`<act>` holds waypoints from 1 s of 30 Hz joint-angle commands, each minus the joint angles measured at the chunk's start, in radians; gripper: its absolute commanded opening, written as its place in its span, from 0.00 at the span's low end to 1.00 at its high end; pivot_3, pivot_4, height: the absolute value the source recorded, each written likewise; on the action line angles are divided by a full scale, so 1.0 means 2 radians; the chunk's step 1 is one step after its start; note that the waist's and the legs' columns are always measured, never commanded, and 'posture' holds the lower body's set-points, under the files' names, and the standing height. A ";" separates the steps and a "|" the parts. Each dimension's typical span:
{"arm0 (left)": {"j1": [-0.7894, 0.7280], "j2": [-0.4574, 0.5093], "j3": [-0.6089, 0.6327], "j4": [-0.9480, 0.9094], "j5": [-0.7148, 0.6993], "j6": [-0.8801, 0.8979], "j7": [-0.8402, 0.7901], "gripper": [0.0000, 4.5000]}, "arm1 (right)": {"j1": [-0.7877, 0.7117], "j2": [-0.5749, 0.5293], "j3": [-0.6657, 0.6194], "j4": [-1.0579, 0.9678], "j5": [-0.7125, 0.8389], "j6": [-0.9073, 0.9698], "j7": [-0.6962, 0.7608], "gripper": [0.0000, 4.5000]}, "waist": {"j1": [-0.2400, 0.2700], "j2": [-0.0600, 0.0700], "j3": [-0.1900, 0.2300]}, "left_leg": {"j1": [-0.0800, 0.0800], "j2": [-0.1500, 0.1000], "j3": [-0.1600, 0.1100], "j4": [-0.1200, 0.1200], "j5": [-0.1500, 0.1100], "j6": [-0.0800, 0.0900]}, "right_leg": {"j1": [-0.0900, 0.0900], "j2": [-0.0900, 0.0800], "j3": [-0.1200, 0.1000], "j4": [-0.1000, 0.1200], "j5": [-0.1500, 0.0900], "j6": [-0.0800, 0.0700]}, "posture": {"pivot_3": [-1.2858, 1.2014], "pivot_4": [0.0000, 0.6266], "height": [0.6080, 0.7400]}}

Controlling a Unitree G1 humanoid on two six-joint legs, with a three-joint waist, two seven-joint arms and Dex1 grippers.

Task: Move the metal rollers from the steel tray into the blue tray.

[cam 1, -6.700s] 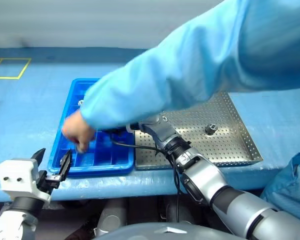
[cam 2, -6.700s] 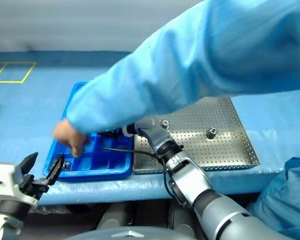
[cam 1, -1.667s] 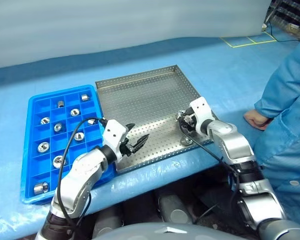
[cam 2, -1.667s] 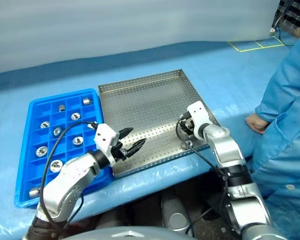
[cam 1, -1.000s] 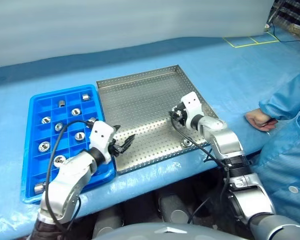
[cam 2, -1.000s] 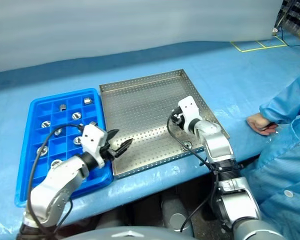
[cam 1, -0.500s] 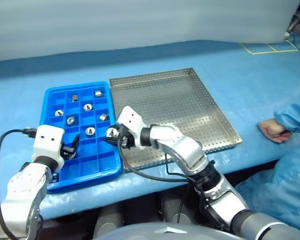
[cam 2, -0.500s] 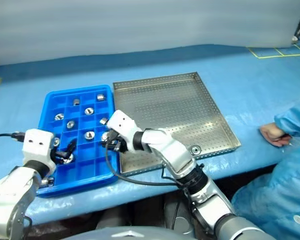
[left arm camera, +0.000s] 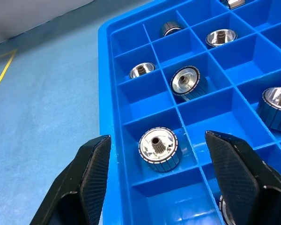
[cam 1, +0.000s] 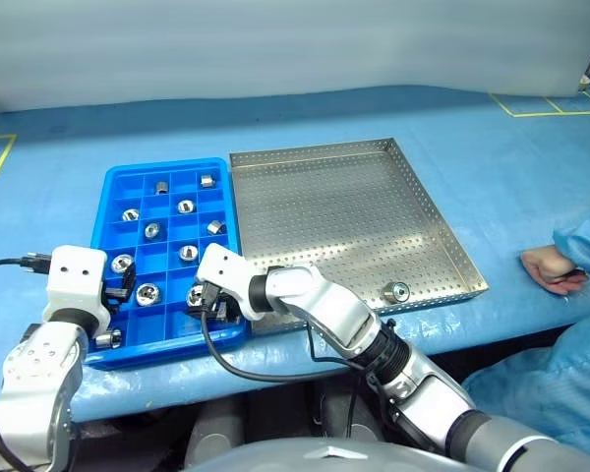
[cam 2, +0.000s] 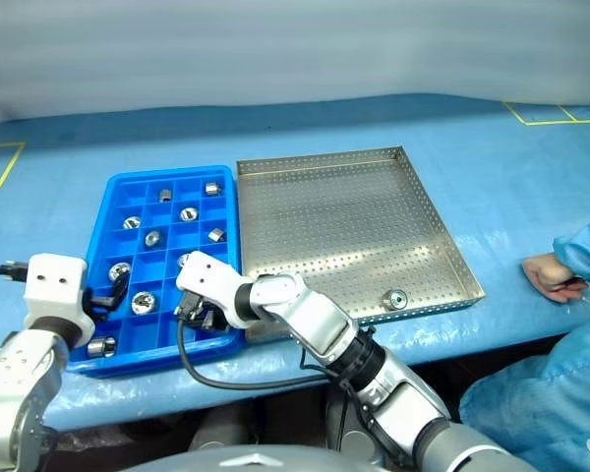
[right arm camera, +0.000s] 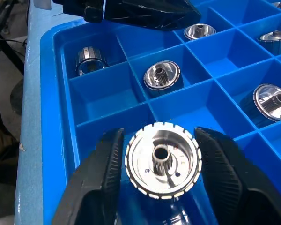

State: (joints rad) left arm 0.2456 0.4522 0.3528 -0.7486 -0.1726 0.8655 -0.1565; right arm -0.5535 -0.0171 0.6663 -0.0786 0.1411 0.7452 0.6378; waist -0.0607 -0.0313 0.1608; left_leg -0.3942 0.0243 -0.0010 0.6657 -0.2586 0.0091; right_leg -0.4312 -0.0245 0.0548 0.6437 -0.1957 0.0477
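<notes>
metal rollers: shiny, toothed rim, splined hub.
right gripper: fingers flank one roller over blue tray, contact unclear.
left gripper: spread wide, empty.
steel tray: one roller.

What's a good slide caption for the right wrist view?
Right gripper with a metal roller between its jaws, over a blue tray compartment.
</notes>
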 commanded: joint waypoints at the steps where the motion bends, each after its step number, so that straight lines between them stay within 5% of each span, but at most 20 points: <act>1: -0.012 -0.001 -0.005 -0.005 0.006 -0.010 -0.001 0.77 | 0.003 0.009 -0.019 -0.017 0.007 -0.006 -0.004 0.66 | 0.000 0.000 0.000 | 0.000 0.000 0.000 0.000 0.000 0.000 | 0.000 0.000 0.000 0.000 0.000 0.000 | 0.51 0.24 1.00; 14: -0.035 -0.011 -0.037 0.017 -0.004 -0.029 -0.021 0.77 | 0.007 -0.020 -0.060 -0.056 -0.008 -0.007 -0.028 0.66 | -0.004 0.000 0.000 | 0.000 0.000 -0.001 0.000 0.000 0.000 | 0.000 0.000 -0.001 0.000 0.000 0.000 | 0.49 0.24 1.00; 21: -0.051 -0.038 -0.073 0.001 -0.087 -0.082 -0.105 0.77 | 0.017 -0.159 -0.120 -0.141 -0.017 0.009 -0.004 0.66 | -0.004 0.000 0.000 | -0.001 -0.001 0.000 0.000 0.000 0.000 | 0.001 -0.002 0.000 -0.001 0.000 0.000 | 0.47 0.24 1.00; 30: -0.082 -0.056 -0.148 0.037 -0.103 -0.117 -0.132 0.77 | 0.082 -0.326 -0.203 -0.202 -0.007 0.074 0.025 0.66 | -0.021 0.000 0.000 | 0.000 -0.002 0.001 0.000 0.000 0.000 | 0.001 0.000 0.000 0.000 -0.001 0.000 | 0.43 0.24 1.00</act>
State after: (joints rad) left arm 0.0916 0.3439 0.0780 -0.6708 -0.3729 0.6606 -0.4124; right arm -0.3985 -0.6582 0.2933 -0.4348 0.1128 0.8723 0.6790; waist -0.1025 -0.0307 0.1611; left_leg -0.3945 0.0200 0.0026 0.6658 -0.2590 0.0092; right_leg -0.4301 -0.0231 0.0555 0.6428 -0.1969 0.0473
